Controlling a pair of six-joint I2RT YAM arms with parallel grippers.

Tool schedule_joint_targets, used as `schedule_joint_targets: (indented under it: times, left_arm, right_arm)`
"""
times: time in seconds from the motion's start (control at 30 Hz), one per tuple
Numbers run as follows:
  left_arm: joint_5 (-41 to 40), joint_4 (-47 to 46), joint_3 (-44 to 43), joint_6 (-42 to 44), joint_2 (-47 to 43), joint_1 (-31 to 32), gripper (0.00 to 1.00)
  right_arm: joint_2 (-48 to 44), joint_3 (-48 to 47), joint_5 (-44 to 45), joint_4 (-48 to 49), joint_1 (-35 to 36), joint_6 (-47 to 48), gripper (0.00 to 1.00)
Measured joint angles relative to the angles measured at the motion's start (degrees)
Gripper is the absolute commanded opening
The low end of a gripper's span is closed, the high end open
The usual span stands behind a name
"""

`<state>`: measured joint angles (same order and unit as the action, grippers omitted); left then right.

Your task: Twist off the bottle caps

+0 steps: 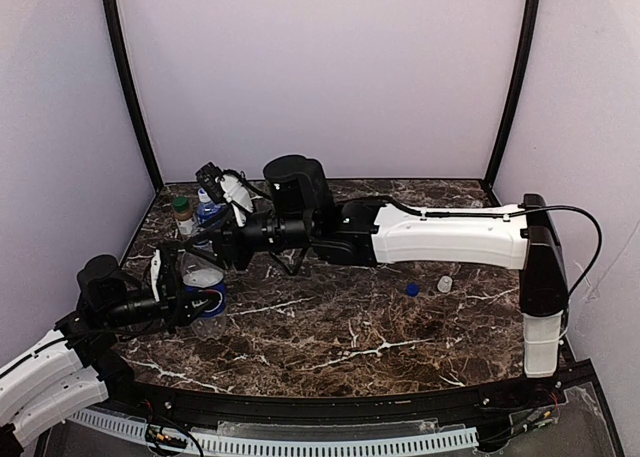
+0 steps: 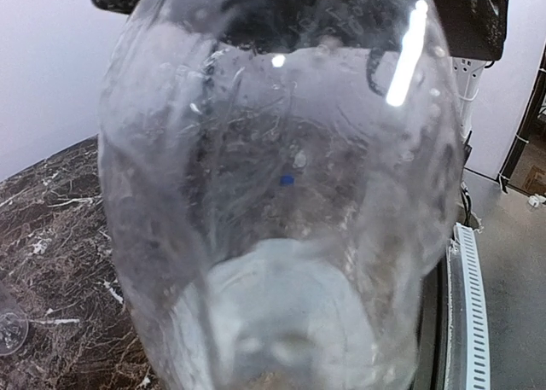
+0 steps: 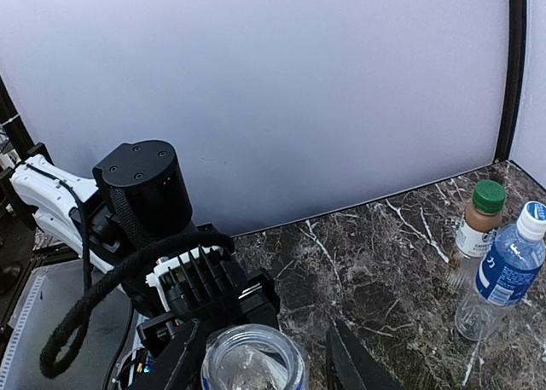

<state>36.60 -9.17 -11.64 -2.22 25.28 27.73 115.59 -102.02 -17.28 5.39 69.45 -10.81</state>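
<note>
Top external view: the left gripper (image 1: 188,305) clamps a clear, thin-walled, blue-labelled plastic bottle (image 1: 205,289) near the tabletop's (image 1: 350,327) left edge. The right gripper (image 3: 266,363) straddles its top, jaws part-open. Light, crushable and slick, it is probably best pinched at the stiff neck.

High rear overview, wrist views close, sharing bottle (image 2: 281,194)
</note>
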Motion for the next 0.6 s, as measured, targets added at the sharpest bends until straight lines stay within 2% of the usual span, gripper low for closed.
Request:
schedule_joint_targets:
  times: [0.07, 0.13, 0.2, 0.23, 0.27, 0.37, 0.4, 0.43, 0.47, 0.5, 0.53, 0.57, 0.6]
  left_arm:
    - [0.0, 0.1, 0.1, 0.0, 0.0, 0.0, 0.31]
    - [-0.1, 0.1, 0.1, 0.0, 0.0, -0.1, 0.31]
    - [-0.1, 0.1, 0.1, -0.2, 0.0, -0.1, 0.31]
    - [-0.2, 0.1, 0.1, -0.2, 0.0, -0.2, 0.31]
    - [-0.3, 0.0, 0.2, 0.1, 0.0, -0.2, 0.31]
    - [-0.2, 0.5, 0.2, 0.1, -0.1, -0.2, 0.34]
    - [-0.2, 0.5, 0.2, 0.1, -0.1, -0.2, 0.38]
    - [-0.2, 0.5, 0.3, 0.1, -0.1, -0.2, 0.52]
    - [-0.2, 0.5, 0.3, 0.1, -0.1, -0.2, 0.60]
    - [-0.2, 0.5, 0.3, 0.0, -0.2, -0.3, 0.78]
    - [-0.2, 0.5, 0.3, 0.5, -0.2, -0.2, 0.88]
    - [-0.2, 0.5, 0.4, 0.0, -0.3, -0.2, 0.96]
    - [-0.2, 0.2, 0.4, 0.0, -0.3, -0.2, 0.97]
  right_arm:
    - [0.0, 0.5, 0.2, -0.2, -0.2, -0.3, 0.43]
    - [0.0, 0.5, 0.4, -0.2, -0.4, -0.5, 0.34]
    - [0.0, 0.5, 0.4, -0.1, -0.3, -0.8, 0.16]
    - [0.0, 0.5, 0.2, 0.0, -0.3, -0.6, 0.04]
    - [0.0, 0.5, -0.2, 0.0, -0.3, -1.2, 0.00]
    - [0.0, 0.5, -0.9, -0.6, -0.4, -0.6, 0.00]
    - [0.0, 0.5, -1.0, -0.7, -0.5, -0.6, 0.00]
    - [0.0, 0.5, -1.0, -0.8, -0.5, -0.6, 0.00]
    - [0.0, 0.5, -1.0, -0.7, -0.5, -0.5, 0.00]
    - [0.0, 0.5, -1.2, -0.7, -0.5, -0.3, 0.00]
    - [0.0, 0.5, -1.1, -0.7, -0.5, -0.1, 0.00]
    - [0.0, 0.5, -1.0, -0.8, -0.5, -0.1, 0.00]
    - [0.0, 0.5, -0.8, -1.0, -0.5, 0.2, 0.00]
